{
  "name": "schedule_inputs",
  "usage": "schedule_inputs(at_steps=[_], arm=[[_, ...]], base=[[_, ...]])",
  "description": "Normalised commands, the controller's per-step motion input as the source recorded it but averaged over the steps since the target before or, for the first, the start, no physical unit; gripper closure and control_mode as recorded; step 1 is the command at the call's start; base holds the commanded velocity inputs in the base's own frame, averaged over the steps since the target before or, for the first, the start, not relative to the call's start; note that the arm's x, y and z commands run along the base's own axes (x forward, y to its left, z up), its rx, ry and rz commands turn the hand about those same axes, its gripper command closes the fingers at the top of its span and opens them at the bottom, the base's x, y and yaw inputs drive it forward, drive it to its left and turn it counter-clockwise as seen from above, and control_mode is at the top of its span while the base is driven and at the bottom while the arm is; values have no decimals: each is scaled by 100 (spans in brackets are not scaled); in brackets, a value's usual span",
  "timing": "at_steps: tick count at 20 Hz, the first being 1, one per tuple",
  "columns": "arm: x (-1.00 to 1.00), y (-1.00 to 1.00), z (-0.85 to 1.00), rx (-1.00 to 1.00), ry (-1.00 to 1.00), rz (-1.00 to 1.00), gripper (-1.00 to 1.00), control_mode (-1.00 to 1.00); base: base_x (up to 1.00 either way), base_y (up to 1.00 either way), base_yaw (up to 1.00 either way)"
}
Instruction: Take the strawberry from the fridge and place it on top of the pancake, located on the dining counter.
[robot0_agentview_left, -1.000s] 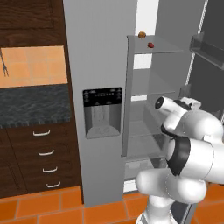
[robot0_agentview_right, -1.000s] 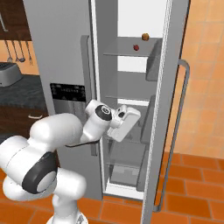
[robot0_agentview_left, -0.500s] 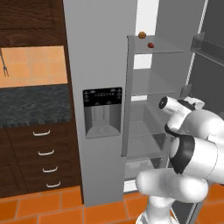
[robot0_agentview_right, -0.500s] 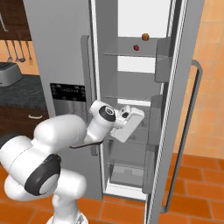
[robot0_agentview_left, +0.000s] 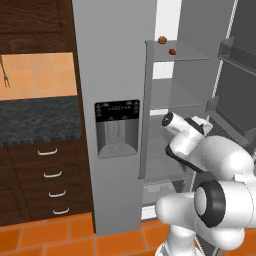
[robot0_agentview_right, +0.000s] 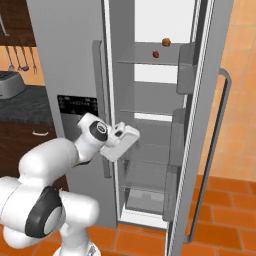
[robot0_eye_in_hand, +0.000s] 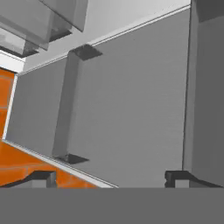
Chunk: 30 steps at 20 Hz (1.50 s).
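Observation:
The grey steel fridge (robot0_agentview_left: 110, 65) (robot0_agentview_right: 70, 55) stands with its right door (robot0_agentview_right: 205, 105) swung wide open. On the top inner shelf lies the tiny red strawberry (robot0_agentview_left: 172, 51) (robot0_agentview_right: 155, 54). My gripper (robot0_eye_in_hand: 112, 178) is open, its two dark tips wide apart with nothing between them, and it faces the grey inside of the door. The white hand (robot0_agentview_right: 124, 141) (robot0_agentview_left: 199, 125) hovers at mid-shelf height in the fridge opening, well below the strawberry. The pancake and the dining counter are out of view.
A small orange-brown round item (robot0_agentview_left: 162, 39) (robot0_agentview_right: 166, 42) sits just behind the strawberry. Door bins (robot0_agentview_left: 235, 52) jut from the open door. A dark-topped wall counter with drawers (robot0_agentview_left: 40, 150) is left of the fridge. The floor is orange tile (robot0_agentview_right: 225, 215).
The fridge's right door has swung a little wider. My hand has drawn back leftward, away from the door, with its jaws still apart.

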Motion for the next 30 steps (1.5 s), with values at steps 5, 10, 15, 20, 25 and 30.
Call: schedule_inputs(at_steps=[5, 10, 15, 20, 25, 30], arm=[[-27, 98, -12, 75, -11, -6, -100, -100], [-57, 95, 0, 80, -16, 0, -100, -100], [-96, 48, 84, 44, -24, 0, -100, -100], [-70, 8, 99, -1, -2, -1, -100, -100], [-33, 2, 97, -24, 32, -4, -100, -100], [-31, 0, 37, -5, 29, -6, -100, -100]], base=[[0, 0, 0], [0, 0, 0], [0, 0, 0], [0, 0, 0], [0, 0, 0], [0, 0, 0]])
